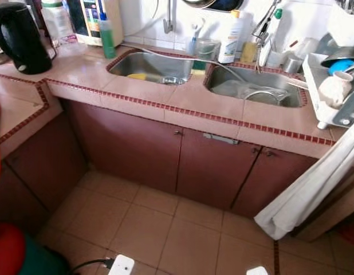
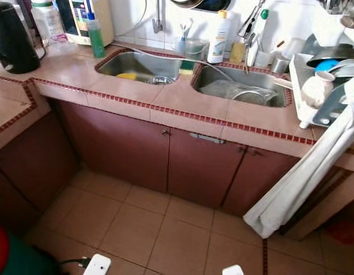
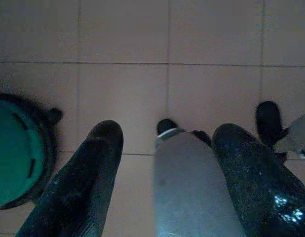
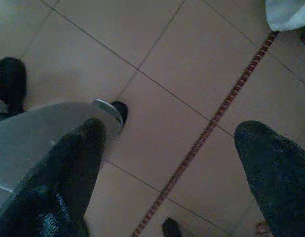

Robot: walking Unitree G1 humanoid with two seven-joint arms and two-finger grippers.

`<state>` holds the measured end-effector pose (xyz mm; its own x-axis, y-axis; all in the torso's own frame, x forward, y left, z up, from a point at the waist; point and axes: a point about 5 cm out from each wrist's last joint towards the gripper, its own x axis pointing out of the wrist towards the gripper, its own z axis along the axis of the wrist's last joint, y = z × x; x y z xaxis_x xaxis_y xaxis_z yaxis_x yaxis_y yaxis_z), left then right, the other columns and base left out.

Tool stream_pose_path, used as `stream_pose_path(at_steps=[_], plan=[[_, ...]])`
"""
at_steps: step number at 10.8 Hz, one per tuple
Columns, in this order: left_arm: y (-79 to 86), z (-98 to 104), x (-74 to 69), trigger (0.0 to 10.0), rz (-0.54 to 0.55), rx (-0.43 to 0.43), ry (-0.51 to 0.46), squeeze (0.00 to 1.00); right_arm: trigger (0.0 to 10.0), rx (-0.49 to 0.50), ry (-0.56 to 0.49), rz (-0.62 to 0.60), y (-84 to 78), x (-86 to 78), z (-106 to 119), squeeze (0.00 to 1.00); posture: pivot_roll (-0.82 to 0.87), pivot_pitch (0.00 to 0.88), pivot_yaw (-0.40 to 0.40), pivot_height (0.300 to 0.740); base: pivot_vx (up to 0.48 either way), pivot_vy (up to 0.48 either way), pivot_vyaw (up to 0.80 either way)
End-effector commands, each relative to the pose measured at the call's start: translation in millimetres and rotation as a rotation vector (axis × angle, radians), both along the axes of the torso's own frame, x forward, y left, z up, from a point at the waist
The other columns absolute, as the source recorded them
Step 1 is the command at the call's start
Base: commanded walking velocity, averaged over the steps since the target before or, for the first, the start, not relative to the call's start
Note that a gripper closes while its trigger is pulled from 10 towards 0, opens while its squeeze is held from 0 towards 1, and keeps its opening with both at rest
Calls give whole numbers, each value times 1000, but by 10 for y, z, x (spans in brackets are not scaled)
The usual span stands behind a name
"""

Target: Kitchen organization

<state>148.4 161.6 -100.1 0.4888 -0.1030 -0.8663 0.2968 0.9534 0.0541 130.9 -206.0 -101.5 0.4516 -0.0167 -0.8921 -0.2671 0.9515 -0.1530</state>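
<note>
A tiled counter [image 1: 183, 112] with a red mosaic edge holds a double steel sink. The left basin [image 1: 160, 62] has a yellow sponge [image 1: 137, 75] in it; the right basin [image 1: 234, 77] holds wet dishes and a metal bowl [image 1: 263, 94]. A dish rack [image 1: 331, 109] with a white mug [image 1: 335, 89] stands at the right end. My left gripper [image 3: 168, 132] hangs open over the floor tiles, nothing between its fingers. My right gripper [image 4: 174, 131] also hangs open above the floor.
A black kettle [image 1: 19, 37], a green bottle [image 1: 106, 37] and a white bottle [image 1: 229, 37] stand on the counter. A white cloth [image 1: 314, 183] drapes off its right end. Brown cabinet doors [image 1: 211, 172] are closed. A white power strip [image 1: 121, 265] and a green tub [image 3: 14, 148] lie on the floor.
</note>
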Motion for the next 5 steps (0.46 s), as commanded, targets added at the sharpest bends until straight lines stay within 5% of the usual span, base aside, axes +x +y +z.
stream_pose_path(at_steps=[1, 5], plan=[[-15, -1, 0, 10000, 3, -7, 3, 0, 10000, 3, 7, -10, 19, -19, -11, 0, -86, 9, -25, 740, 0, 300, 0], [-14, 2, 11, 10000, 4, -4, 1, 0, 10000, 27, -14, 7, 274, 130, 0, 0, -88, 7, -27, 740, 0, 60, 0]])
